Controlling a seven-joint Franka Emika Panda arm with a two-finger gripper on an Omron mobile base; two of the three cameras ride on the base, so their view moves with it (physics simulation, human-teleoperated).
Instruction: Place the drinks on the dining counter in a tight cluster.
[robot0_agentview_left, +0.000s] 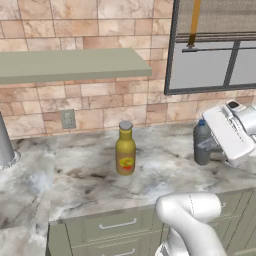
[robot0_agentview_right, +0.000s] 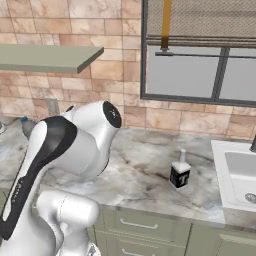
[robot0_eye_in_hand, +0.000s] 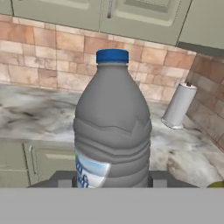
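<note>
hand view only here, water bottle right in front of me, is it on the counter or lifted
Observer: Left base view: the water bottle stands on the wall counter, with the gripper at its side.
Operator: where are the other drinks
Observer: The amber bottle stands on the same counter, apart from it, to its left in that view.
Operator: and the white one
Observer: Right base view: the white container stands upright beside the sink.

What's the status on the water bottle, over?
Gripper shut on water bottle, bottle upright at the counter. Amber sauce bottle stands apart to its left. Nothing blocking.
</note>
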